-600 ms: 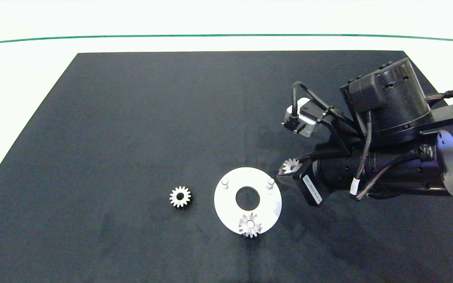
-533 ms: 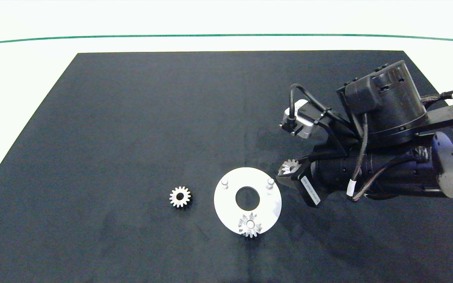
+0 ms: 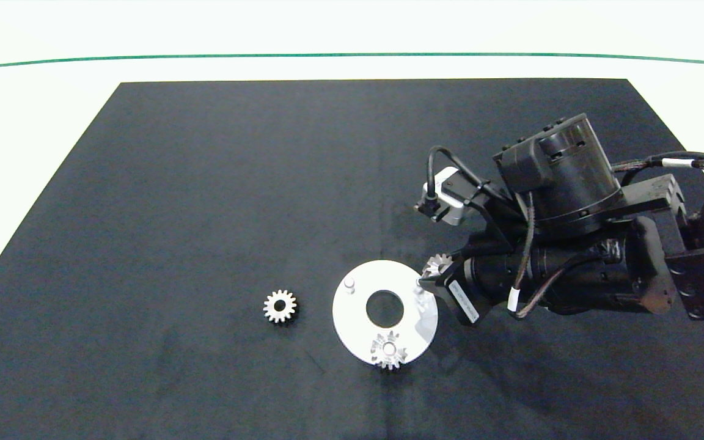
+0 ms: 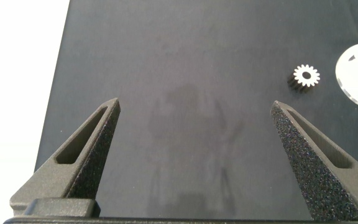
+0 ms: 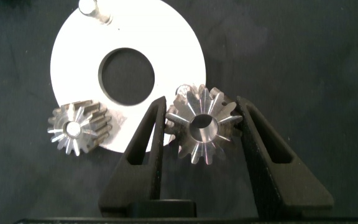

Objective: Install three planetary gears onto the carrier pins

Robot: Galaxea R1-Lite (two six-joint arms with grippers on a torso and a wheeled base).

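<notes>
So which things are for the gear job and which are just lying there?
For the job:
- gear held in the right gripper, at the white disc's edge
- gear already on a pin
- loose gear on the mat
- white disc with its two bare pins

Just there:
- black mat
- left gripper, open, idle over the mat

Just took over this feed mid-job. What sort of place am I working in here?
Probably a lab assembly bench: a black mat on a white table, a white carrier disc with pins, and small metal gears. The right gripper holds one gear over the disc.
</notes>
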